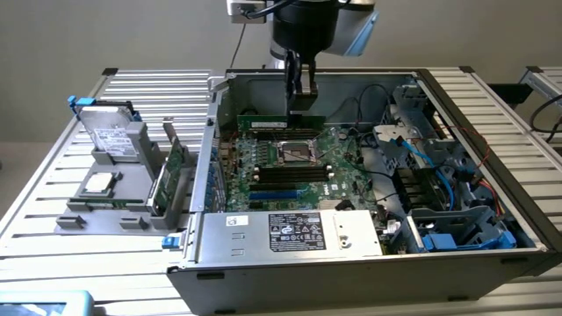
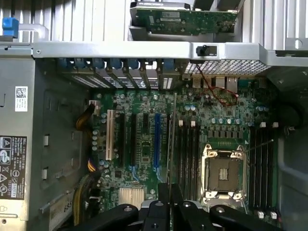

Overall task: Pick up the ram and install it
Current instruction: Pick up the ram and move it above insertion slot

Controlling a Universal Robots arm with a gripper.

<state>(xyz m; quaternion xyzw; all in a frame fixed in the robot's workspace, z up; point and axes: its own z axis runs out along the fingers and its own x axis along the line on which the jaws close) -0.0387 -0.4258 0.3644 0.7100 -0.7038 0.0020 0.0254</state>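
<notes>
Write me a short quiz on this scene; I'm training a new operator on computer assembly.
1. True or false: the jaws are shut on the memory stick.
2. The stick is over: A) the motherboard; B) the grey tray outside the case; C) the bare table.
3. Fill in: the processor socket next to the stick is ____ (empty or filled).
Key: 1 true; 2 A; 3 empty.

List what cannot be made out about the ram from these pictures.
- Exterior view: the text on the label of the ram, held in the gripper; too small to read.
- Wrist view: the ram's chips and label; it is seen edge-on.
- Exterior view: text on the power supply label; too small.
</notes>
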